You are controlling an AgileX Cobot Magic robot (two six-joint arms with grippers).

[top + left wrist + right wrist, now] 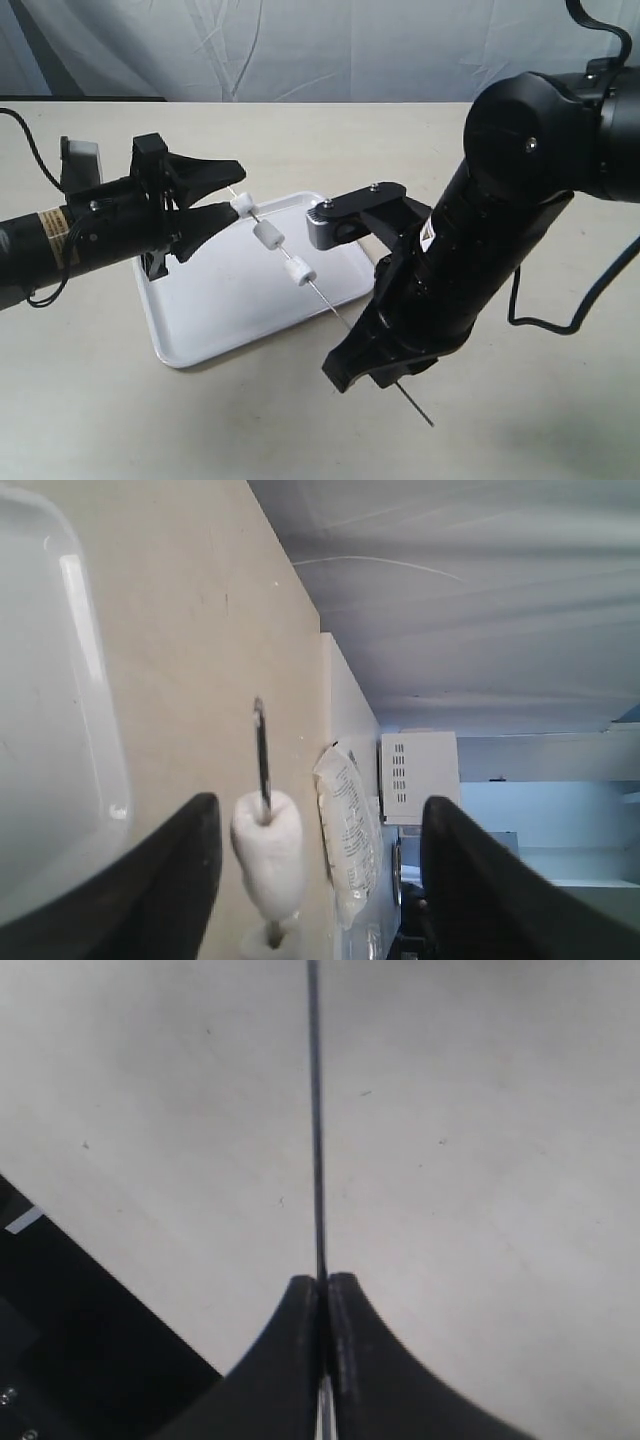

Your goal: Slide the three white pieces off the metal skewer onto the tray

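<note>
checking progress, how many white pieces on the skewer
3 pieces on the skewer over the tray: one at the left gripper, one midway, one lowest, nearer the right gripper.

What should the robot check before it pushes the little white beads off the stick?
1. Right gripper clamped on the metal skewer: ok, its jaws are shut on it.
2. All three white pieces threaded on the skewer: ok.
3. Pieces over the tray: ok, judging by the exterior view.
4. Left gripper open: ok, it straddles the end piece with a gap on each side.
5. Skewer tip by the left gripper free: ok, the bare tip shows past the end piece.
6. Skewer tilted so the pieces will slide off: cannot tell.
</note>
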